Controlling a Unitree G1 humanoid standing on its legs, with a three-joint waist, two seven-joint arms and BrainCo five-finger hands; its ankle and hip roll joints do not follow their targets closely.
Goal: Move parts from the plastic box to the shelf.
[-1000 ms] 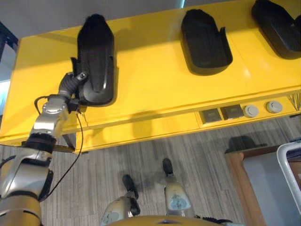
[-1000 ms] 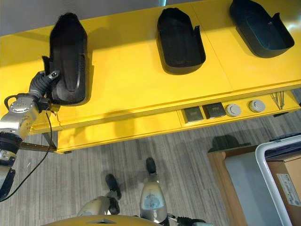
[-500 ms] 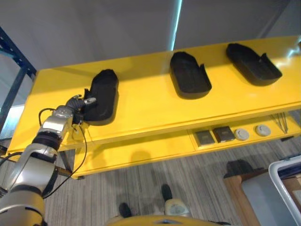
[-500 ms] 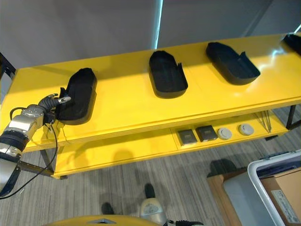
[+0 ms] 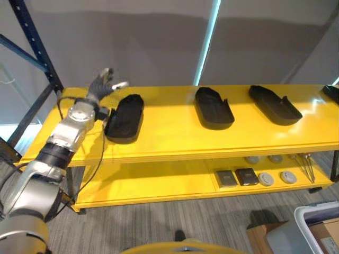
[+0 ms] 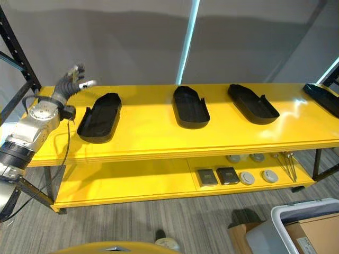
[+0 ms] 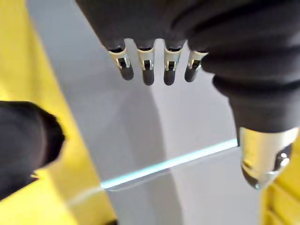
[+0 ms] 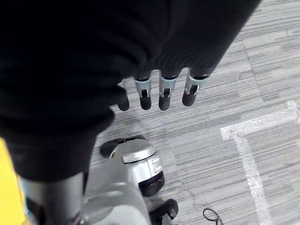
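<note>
Yellow shelf (image 5: pixel 175 135) carries black parts (image 5: pixel 125 117), (image 5: pixel 213 108), (image 5: pixel 274 104); left hand (image 5: pixel 101 86) raised above the leftmost, fingers spread, empty; right hand (image 8: pixel 159 91) relaxed over floor (image 8: pixel 243 93) in its wrist view.

Left hand (image 5: pixel 104 84): released the leftmost black part (image 5: pixel 125 118); fingers, a second ago against the part's near end, now spread and raised clear of it, above the yellow shelf's (image 5: pixel 169 135) left end. Part: left resting on the top shelf, apart from the hand. Camera: tilted up.
</note>
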